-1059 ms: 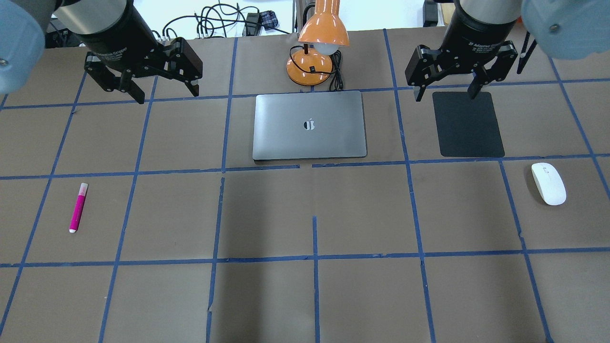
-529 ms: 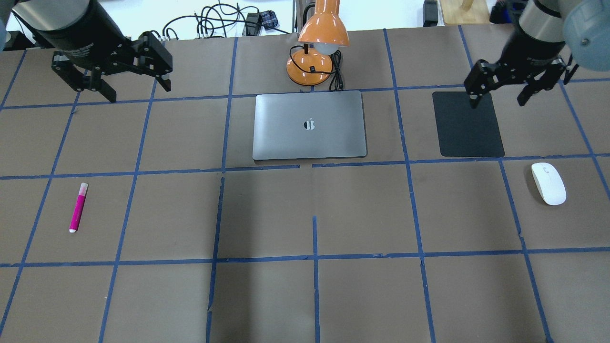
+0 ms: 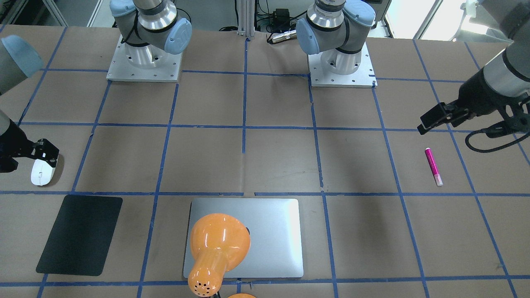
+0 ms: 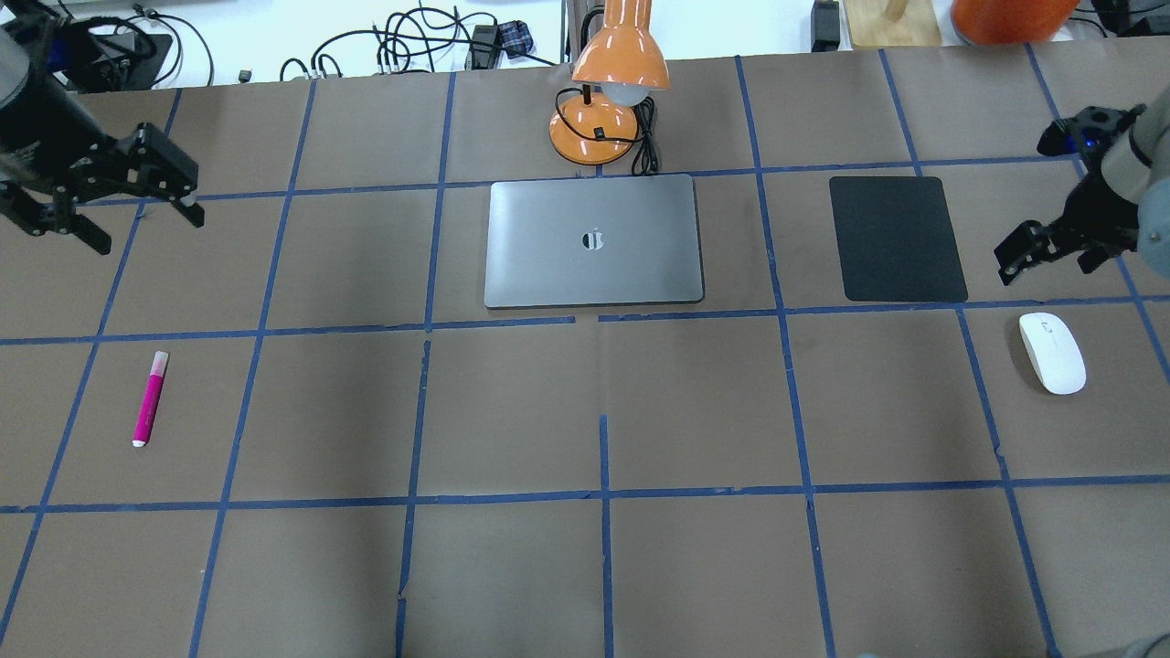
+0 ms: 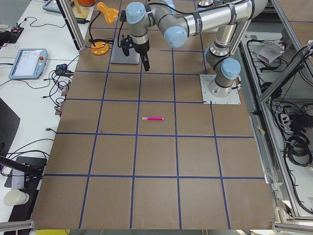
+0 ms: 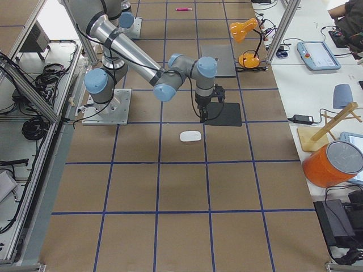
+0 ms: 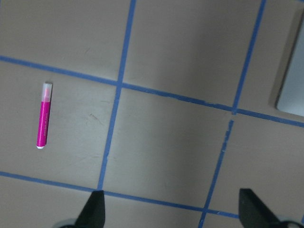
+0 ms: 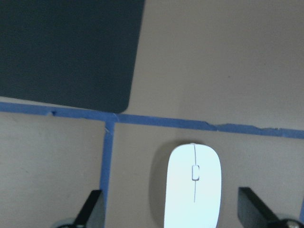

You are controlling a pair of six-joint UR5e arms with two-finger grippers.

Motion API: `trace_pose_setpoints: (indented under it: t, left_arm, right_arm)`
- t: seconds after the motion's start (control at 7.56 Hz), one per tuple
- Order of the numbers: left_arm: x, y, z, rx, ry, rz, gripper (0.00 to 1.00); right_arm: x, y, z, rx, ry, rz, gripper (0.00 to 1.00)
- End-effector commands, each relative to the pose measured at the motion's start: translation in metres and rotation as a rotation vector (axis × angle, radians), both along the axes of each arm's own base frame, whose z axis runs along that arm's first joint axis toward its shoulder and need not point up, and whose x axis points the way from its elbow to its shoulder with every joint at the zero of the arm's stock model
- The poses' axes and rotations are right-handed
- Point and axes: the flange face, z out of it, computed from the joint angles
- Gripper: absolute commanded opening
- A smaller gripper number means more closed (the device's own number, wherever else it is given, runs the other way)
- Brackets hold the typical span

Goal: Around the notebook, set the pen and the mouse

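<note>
Both tools have swung outward, spread and empty: my right tool point(image 4: 1047, 263) hangs over the mouse point(image 8: 194, 187), which only its wrist view shows framed between the jaws, probably slick and light, best pinched across its long sides, while the pen point(image 4: 151, 398) lies well ahead of my left tool point(image 4: 148, 233).

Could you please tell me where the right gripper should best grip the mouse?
Probably from straight above, pinching the mouse across its long sides near mid-length: it lies flat and low, and its narrow width fits between the open fingers of the right gripper.
</note>
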Motion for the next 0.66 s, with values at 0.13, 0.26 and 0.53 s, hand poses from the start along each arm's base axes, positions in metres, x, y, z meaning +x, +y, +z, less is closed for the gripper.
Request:
trace_pose_setpoints:
  t: [0.13, 0.26, 0.53]
  left_arm:
    - [0.076, 0.002, -0.121, 0.038, -0.062, -0.061, 1.0]
    - [0.081, 0.0, -0.155, 0.052, -0.052, -0.148, 1.0]
    - [0.102, -0.008, -0.196, 0.043, -0.054, -0.275, 1.0]
  right_arm:
    - [-0.033, 0.023, -0.07, 0.047, -0.024, 0.019, 1.0]
    - [-0.033, 0.023, -0.071, 0.048, -0.025, 0.019, 1.0]
    - [-0.034, 0.021, -0.069, 0.039, -0.026, 0.009, 0.94]
